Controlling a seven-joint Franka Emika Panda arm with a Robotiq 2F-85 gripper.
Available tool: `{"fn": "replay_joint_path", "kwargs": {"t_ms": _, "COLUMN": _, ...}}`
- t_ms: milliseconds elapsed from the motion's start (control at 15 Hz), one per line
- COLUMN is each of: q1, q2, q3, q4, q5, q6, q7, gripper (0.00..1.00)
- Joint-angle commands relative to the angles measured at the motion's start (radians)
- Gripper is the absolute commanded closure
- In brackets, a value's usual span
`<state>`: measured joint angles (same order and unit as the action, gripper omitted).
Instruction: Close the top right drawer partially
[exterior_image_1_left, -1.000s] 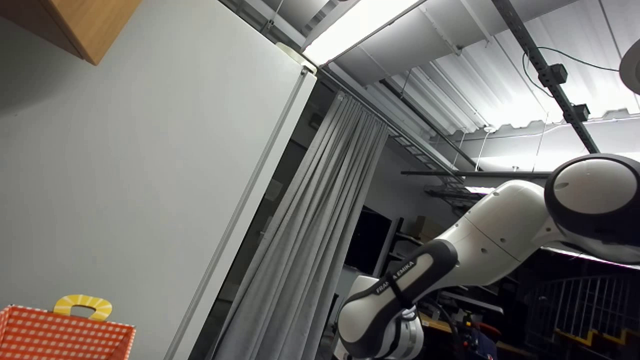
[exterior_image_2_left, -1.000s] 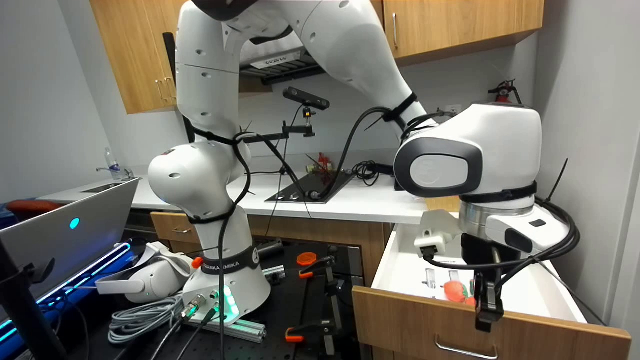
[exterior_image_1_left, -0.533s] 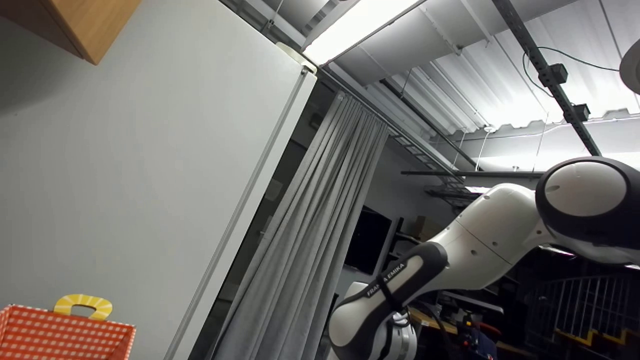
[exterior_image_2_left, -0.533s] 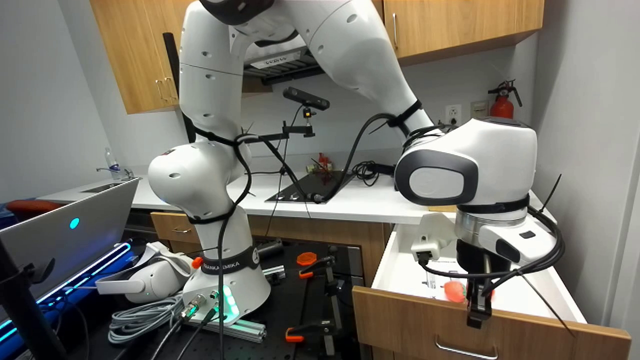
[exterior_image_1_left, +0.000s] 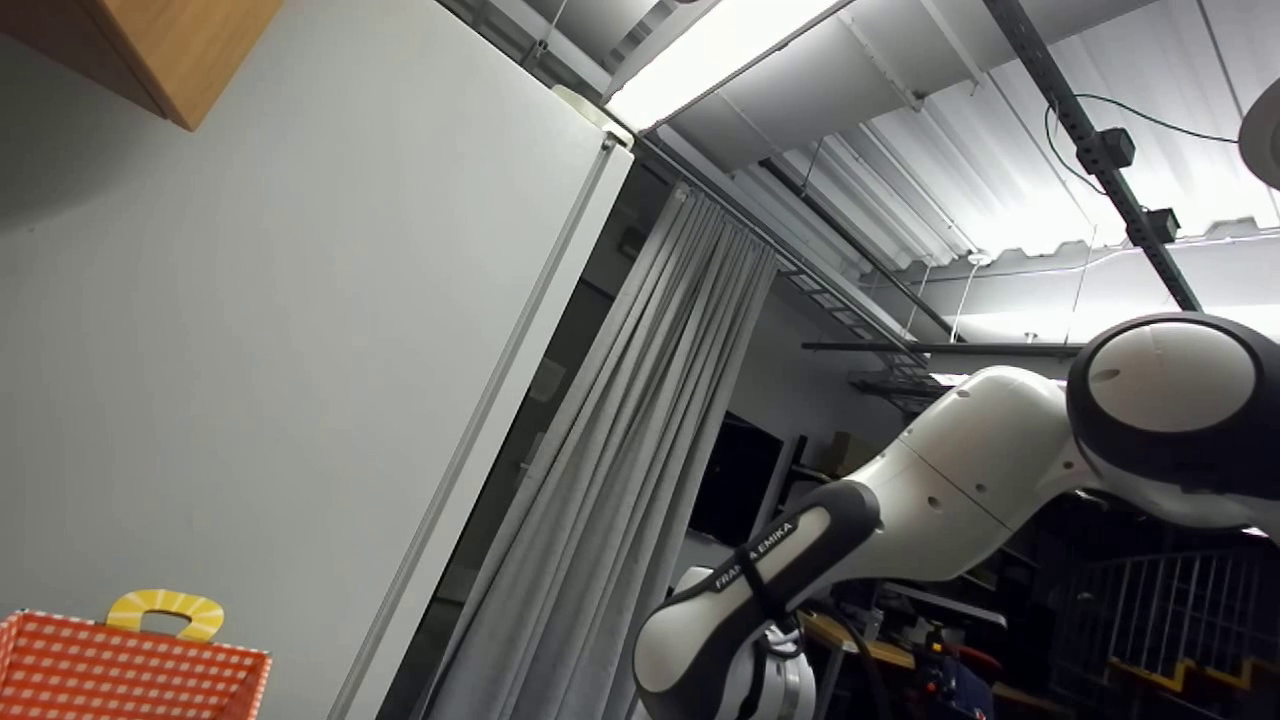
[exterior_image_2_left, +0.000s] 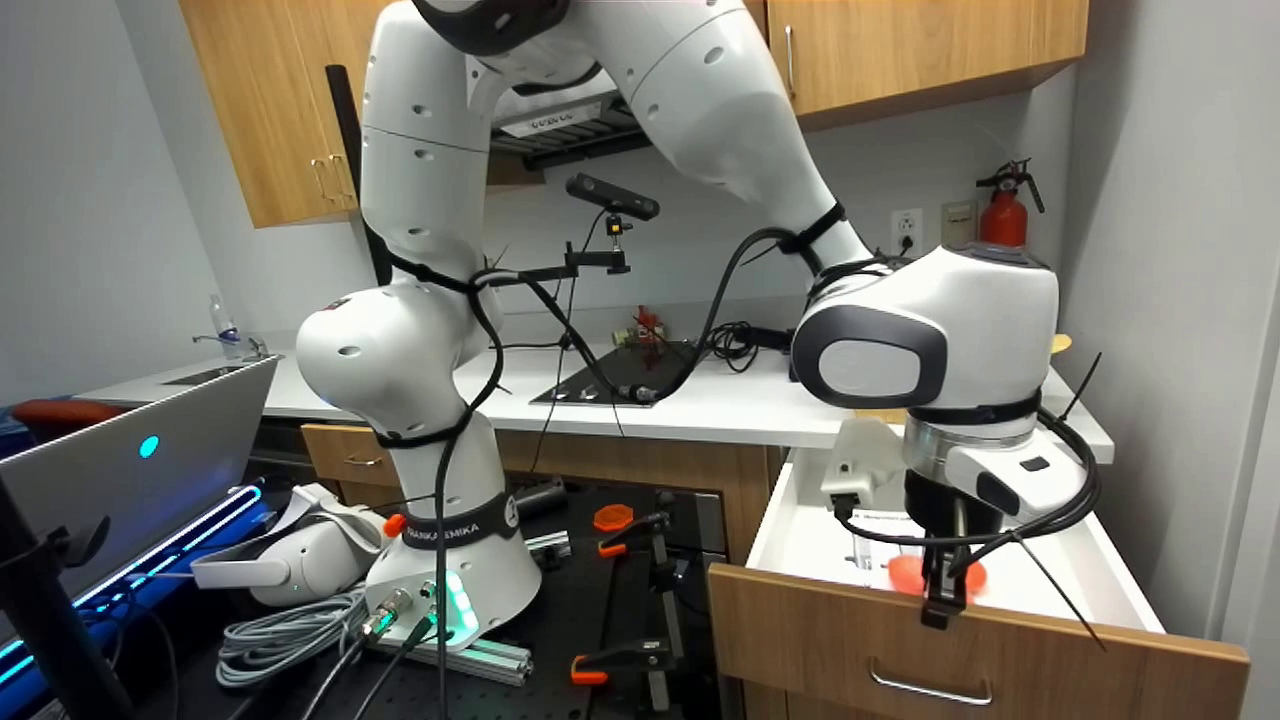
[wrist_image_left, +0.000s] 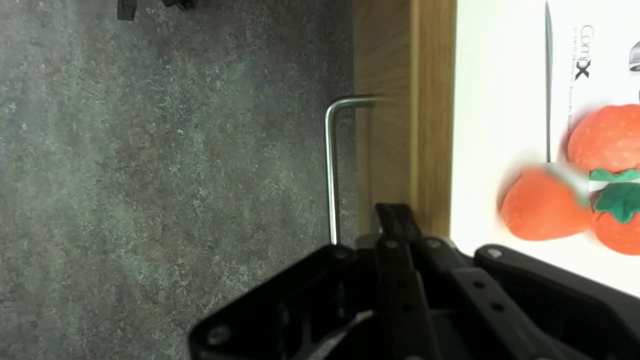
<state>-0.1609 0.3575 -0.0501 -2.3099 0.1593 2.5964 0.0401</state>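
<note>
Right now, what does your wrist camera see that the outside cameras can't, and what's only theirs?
Only the wrist view shows readable CompX lettering and mottled grey floor. Only exterior views show the silver laptop, white VR headset, red fire extinguisher and grey curtain. The wrist view and an exterior view both show the wooden drawer front, its metal handle and the gripper.

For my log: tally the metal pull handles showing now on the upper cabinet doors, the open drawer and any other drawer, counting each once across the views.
Upper cabinet door handles: 3
Open drawer handle: 1
Other drawer handle: 1
Total: 5
</note>
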Motion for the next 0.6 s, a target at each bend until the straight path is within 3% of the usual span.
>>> {"fn": "replay_joint_path", "kwargs": {"t_ms": 0, "q1": 0.003, "q2": 0.027, "q3": 0.044, "q4": 0.016, "q5": 0.071, "q6": 0.030, "q7": -0.036, "gripper": 1.00}}
{"fn": "replay_joint_path", "kwargs": {"t_ms": 533, "q1": 0.034, "q2": 0.063, "q3": 0.205, "q4": 0.057, "q5": 0.254, "q6": 0.078, "q7": -0.054, "gripper": 1.00}}
